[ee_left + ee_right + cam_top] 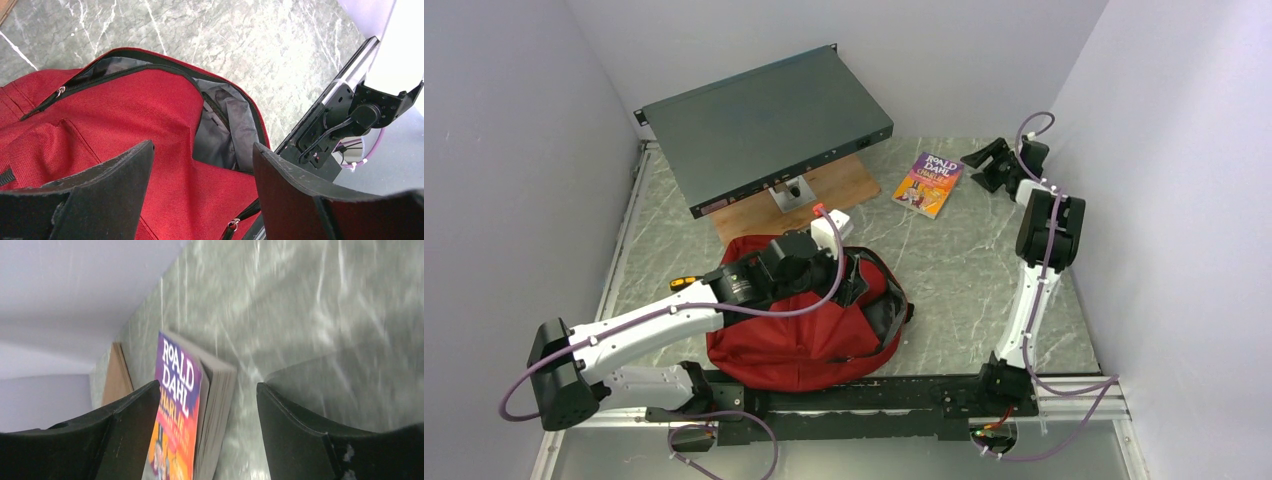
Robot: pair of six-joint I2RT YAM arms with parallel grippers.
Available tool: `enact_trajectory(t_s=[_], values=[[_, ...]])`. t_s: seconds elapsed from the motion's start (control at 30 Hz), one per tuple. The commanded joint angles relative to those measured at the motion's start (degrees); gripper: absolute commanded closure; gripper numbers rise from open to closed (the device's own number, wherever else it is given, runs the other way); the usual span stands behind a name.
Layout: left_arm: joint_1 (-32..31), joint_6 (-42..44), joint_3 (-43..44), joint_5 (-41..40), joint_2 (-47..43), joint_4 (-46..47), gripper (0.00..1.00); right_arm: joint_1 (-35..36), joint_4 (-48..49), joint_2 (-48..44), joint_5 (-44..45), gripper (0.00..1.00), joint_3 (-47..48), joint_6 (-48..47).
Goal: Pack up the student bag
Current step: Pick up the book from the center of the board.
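Observation:
The dark red student bag (804, 340) lies on the marble table at the near centre, its zip open and its grey lining (222, 127) showing. My left gripper (856, 283) hangs open just above the bag's red fabric (125, 115), near the edge of the opening, holding nothing. In the left wrist view the left gripper (202, 150) has red cloth between its wide jaws. A Roald Dahl paperback (928, 183) lies flat at the far right. My right gripper (977, 163) is open beside it. In the right wrist view the book (177, 385) lies between the right gripper's (207, 387) open jaws, ungripped.
A flat dark-grey metal rack unit (764, 125) rests tilted on a wooden board (834, 190) at the back. Grey walls close in on the left, back and right. A black rail (874, 395) runs along the near edge under the arm bases.

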Motion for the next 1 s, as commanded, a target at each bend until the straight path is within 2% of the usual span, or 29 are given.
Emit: enact_trajectory(t_s=[0.0, 0.07, 0.2, 0.33, 0.7, 0.97], values=[[-0.32, 0.79, 0.07, -0.94, -2.35, 0.37, 0.22, -0.23, -2.01, 7.69, -0.14, 0.27, 9.66, -0.32], [-0.32, 1.01, -0.11, -1.54, -2.33, 0.06, 0.22, -0.16, -1.17, 9.86, -2.13, 0.29, 12.20, 0.93], [-0.32, 1.26, 0.33, -1.46, -1.44, 0.20, 0.22, 0.34, 4.16, 9.88, -5.74, 0.35, 10.73, 1.98], [-0.34, 1.03, 0.86, 0.00, -0.21, 1.19, 0.22, 0.41, 9.20, 7.88, -9.24, 0.47, 6.61, 5.26], [-0.80, -0.46, 0.50, 1.22, -0.26, 1.79, 0.22, 0.29, 15.85, 3.51, -11.20, 0.63, -1.80, 8.43], [-1.10, -0.72, 0.42, 1.44, -0.08, 1.94, 0.22, 1.25, 18.53, -0.01, -12.47, 0.80, -6.88, 10.35]])
